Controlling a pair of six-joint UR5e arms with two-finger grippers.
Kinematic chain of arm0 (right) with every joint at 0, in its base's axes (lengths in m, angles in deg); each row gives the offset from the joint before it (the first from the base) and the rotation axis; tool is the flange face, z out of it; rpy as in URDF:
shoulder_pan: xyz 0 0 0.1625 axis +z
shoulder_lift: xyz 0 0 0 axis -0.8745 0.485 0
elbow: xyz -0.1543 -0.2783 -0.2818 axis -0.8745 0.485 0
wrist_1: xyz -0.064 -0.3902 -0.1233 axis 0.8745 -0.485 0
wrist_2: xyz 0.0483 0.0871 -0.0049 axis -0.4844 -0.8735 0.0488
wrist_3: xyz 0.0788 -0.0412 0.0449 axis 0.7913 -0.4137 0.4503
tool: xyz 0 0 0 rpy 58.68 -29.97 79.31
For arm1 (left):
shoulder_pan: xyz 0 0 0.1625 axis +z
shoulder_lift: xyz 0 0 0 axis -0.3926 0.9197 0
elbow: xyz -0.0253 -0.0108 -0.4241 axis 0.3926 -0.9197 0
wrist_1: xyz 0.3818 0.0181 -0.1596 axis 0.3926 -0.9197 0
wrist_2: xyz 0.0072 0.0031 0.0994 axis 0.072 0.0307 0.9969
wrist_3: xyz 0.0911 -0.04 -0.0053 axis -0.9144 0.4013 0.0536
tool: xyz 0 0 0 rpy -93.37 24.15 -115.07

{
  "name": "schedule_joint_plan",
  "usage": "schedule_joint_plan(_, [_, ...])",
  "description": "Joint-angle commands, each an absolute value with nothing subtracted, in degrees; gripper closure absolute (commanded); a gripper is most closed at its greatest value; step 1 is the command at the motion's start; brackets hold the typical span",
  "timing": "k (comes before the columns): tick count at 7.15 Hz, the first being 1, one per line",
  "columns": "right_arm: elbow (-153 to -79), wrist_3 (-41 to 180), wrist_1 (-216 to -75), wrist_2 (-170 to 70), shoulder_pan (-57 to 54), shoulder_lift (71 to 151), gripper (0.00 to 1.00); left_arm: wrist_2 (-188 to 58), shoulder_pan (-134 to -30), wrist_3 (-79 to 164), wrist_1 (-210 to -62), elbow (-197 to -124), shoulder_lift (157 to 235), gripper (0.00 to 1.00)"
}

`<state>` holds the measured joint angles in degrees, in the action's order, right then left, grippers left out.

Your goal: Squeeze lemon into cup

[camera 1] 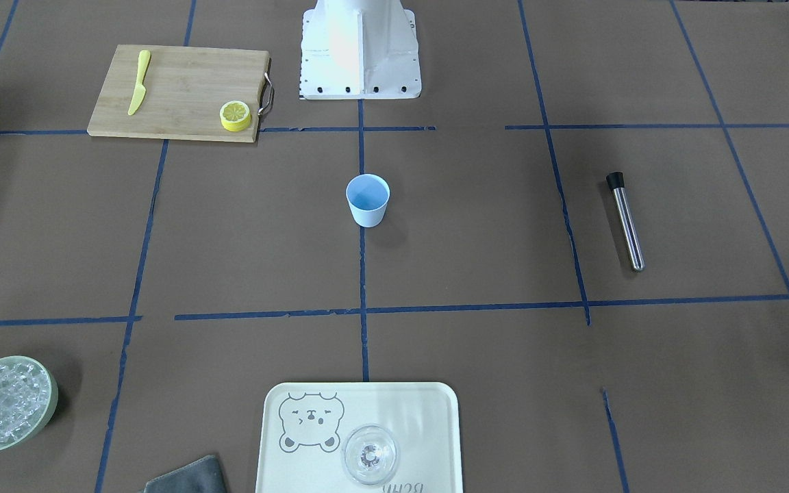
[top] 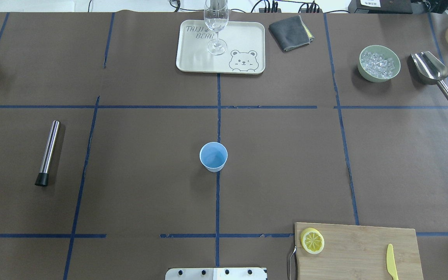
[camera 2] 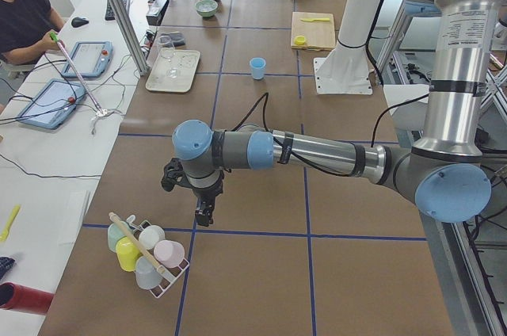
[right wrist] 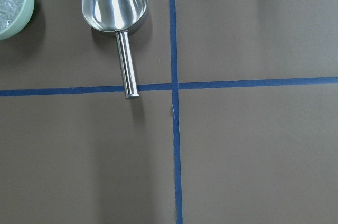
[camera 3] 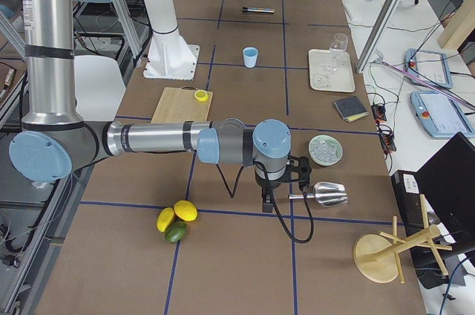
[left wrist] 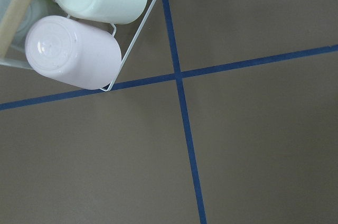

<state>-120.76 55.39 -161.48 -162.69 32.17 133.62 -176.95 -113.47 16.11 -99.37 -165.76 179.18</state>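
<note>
The light-blue cup [camera 1: 368, 199] [top: 213, 156] stands upright and empty at the table's middle. A yellow lemon slice [camera 1: 235, 114] [top: 312, 240] lies on the corner of the bamboo cutting board [top: 360, 252], well apart from the cup. My left gripper [camera 2: 204, 213] hangs over the table's left end beside a rack of cups [camera 2: 146, 253]. My right gripper [camera 3: 267, 200] hangs at the right end near the metal scoop [camera 3: 323, 194]. Both grippers show only in the side views, and both are open. Both are far from the cup and the lemon.
A yellow knife [top: 391, 266] lies on the board. A steel muddler [top: 48, 152] lies to the left. At the far side are a bear tray [top: 193, 58] with a wine glass [top: 216, 27], a grey cloth [top: 291, 32] and a green bowl of ice [top: 378, 63]. Whole citrus fruits [camera 3: 177, 221] lie at the right end.
</note>
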Motion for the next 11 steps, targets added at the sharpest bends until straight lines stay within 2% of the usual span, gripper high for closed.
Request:
schedule_joint_plan(1, [-120.8, 56.3, -161.3, -162.9, 32.2, 133.4, 0.0, -177.0, -113.5, 16.1, -99.9, -166.2, 179.4, 0.0])
schedule_joint_plan(4, [-121.8, 56.5, -160.9, -162.9, 30.6, 133.1, 0.0, -177.1, -113.1, 16.7, -100.2, -173.8, 180.2, 0.0])
schedule_joint_plan(5, [-122.9, 56.5, -161.6, -163.5, 30.5, 129.8, 0.0, -181.7, -112.9, 16.6, -101.4, -174.1, 180.5, 0.0])
schedule_joint_plan(8, [-122.5, 57.1, -158.5, -163.7, 27.4, 132.2, 0.0, -182.9, -104.4, 34.3, -115.9, -174.2, 180.2, 0.0])
schedule_joint_plan(9, [-126.1, 62.1, -157.7, -164.0, 25.3, 132.1, 0.0, -182.8, -101.7, 37.3, -117.3, -174.2, 180.2, 0.0])
schedule_joint_plan(11, [-137.7, 77.2, -157.0, -162.8, 15.6, 132.1, 0.0, -181.5, -100.5, 38.3, -119.2, -173.5, 180.2, 0.0])
